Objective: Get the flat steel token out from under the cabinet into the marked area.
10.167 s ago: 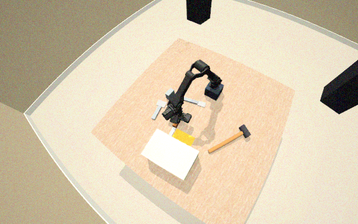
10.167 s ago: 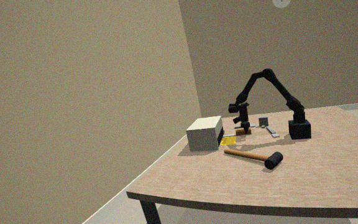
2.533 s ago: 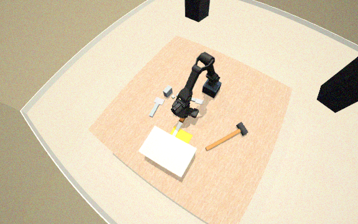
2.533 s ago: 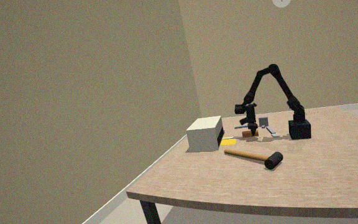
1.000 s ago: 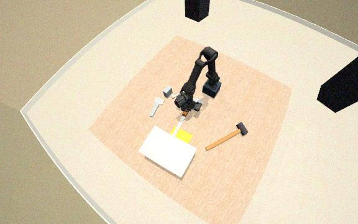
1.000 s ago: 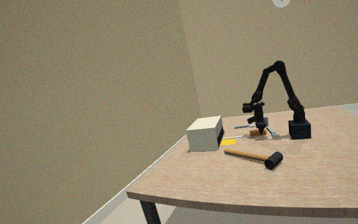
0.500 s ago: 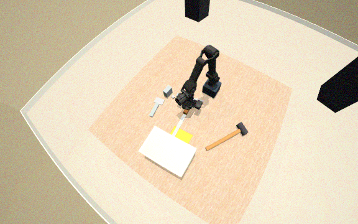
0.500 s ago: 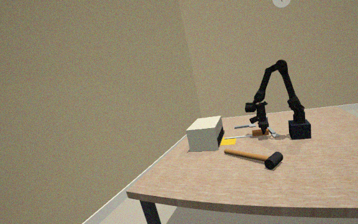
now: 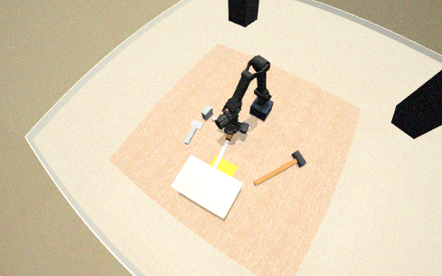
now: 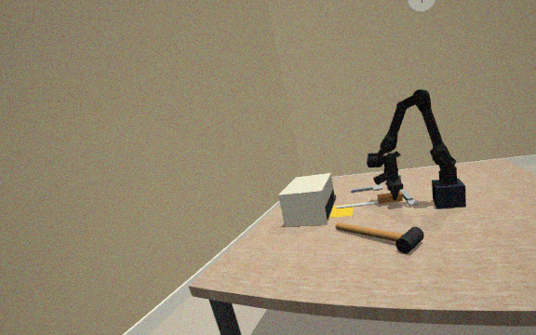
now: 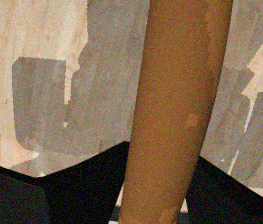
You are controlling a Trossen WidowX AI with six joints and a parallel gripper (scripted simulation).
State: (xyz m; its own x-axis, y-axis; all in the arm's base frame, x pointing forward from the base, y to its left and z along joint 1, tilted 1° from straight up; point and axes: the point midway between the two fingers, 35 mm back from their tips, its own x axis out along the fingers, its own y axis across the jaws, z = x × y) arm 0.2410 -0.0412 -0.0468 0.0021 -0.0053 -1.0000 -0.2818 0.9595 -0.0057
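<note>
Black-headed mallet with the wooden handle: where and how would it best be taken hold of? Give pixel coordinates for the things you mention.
Probably the round wooden handle of the black-headed mallet [image 9: 275, 172] [image 10: 370, 232], near the thick cylindrical head, likely the heavier end. It lies flat on the table, so come from straight above, with the pincer's fingers either side of the long, slim shaft, closing across its length.

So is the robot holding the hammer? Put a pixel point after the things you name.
No, the hammer [image 9: 276, 172] [image 10: 370, 231] lies on the table, away from the gripper [image 9: 229, 135] [image 10: 395, 197].
</note>
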